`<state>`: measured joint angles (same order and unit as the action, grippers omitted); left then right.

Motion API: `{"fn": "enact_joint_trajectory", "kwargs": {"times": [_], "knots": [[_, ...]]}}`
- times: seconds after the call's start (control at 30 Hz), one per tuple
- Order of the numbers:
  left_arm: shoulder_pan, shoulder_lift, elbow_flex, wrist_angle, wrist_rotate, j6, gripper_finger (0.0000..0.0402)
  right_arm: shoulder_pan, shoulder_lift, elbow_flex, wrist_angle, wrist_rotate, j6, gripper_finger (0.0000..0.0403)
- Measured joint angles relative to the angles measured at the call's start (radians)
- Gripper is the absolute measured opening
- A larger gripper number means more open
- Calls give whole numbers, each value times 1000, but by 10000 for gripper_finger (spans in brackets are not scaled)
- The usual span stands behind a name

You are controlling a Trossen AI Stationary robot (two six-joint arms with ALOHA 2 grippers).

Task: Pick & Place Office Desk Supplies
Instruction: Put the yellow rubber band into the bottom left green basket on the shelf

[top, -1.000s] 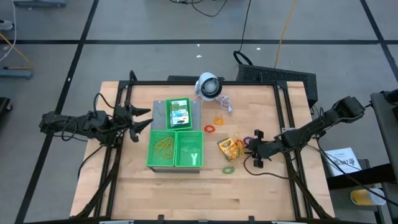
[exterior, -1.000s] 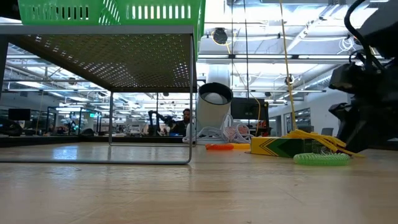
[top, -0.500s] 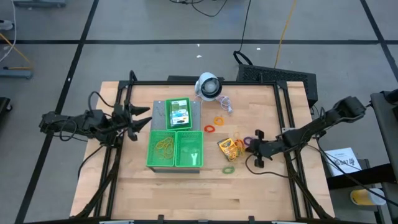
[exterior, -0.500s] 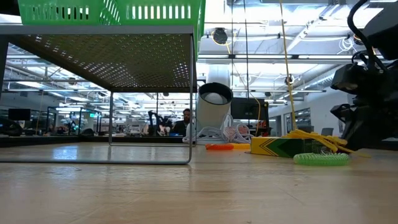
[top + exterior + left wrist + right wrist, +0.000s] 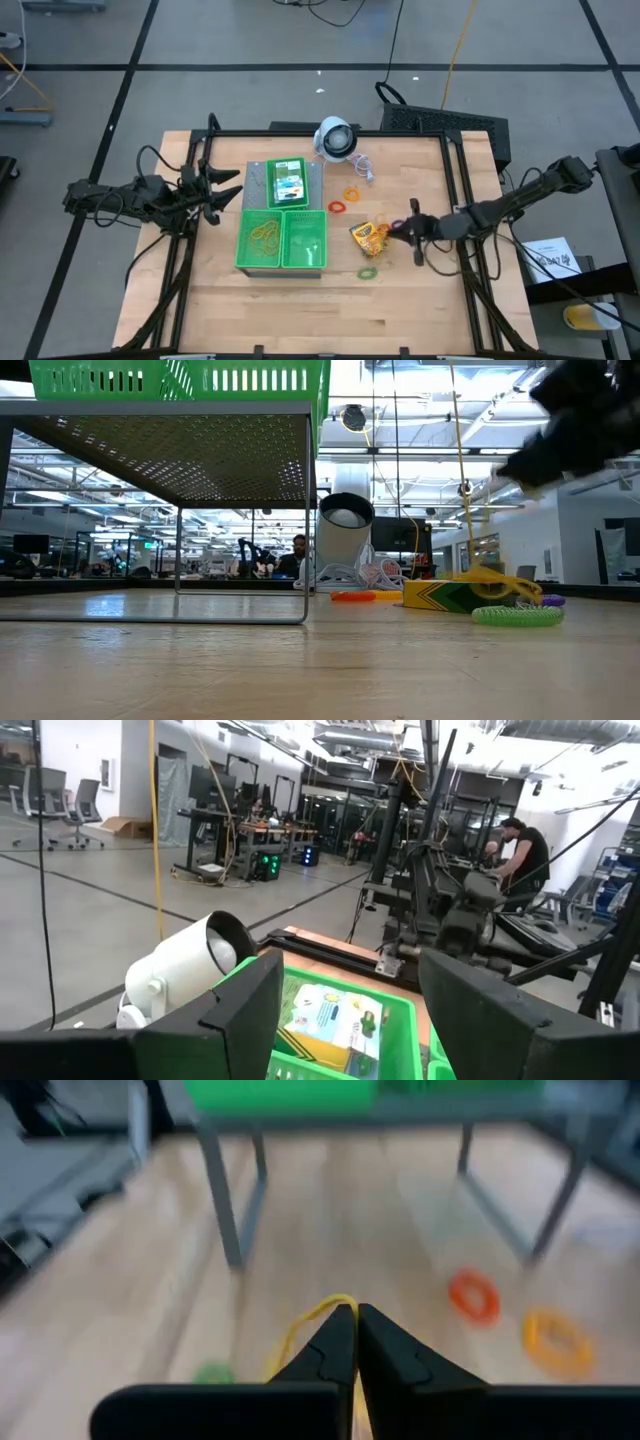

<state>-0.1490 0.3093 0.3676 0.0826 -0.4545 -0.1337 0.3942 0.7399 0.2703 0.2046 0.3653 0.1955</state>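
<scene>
Yellow rubber band [image 5: 318,1316] pinched in my clenched right claw [image 5: 355,1342] looked thin enough to slip onto the worktop [image 5: 300,310].

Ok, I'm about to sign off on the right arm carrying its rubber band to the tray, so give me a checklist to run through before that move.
1. Right gripper shut on the yellow rubber band: ok.
2. Band clear of the crayon box: cannot tell, gripper sits just beside it.
3. Tray compartment open to receive: ok.
4. Left gripper out of the way, open at the tray's left side: ok.
5. Other loose bands lie between gripper and tray, and could be snagged low: not ok.
</scene>
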Motion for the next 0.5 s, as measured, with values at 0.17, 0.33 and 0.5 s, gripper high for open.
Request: {"fn": "enact_joint_trajectory", "kwargs": {"times": [0.17, 0.33, 0.5], "knots": [[0, 0, 0, -1, 0, 0, 244, 0, -13, 0, 197, -27, -167, 1], [0, 1, 0, 28, 0, -33, 244, -1, 8, 0, 407, -90, -325, 1], [0, 0, 0, 73, 1, -52, 244, -16, 45, 0, 589, -204, -445, 0]]}}
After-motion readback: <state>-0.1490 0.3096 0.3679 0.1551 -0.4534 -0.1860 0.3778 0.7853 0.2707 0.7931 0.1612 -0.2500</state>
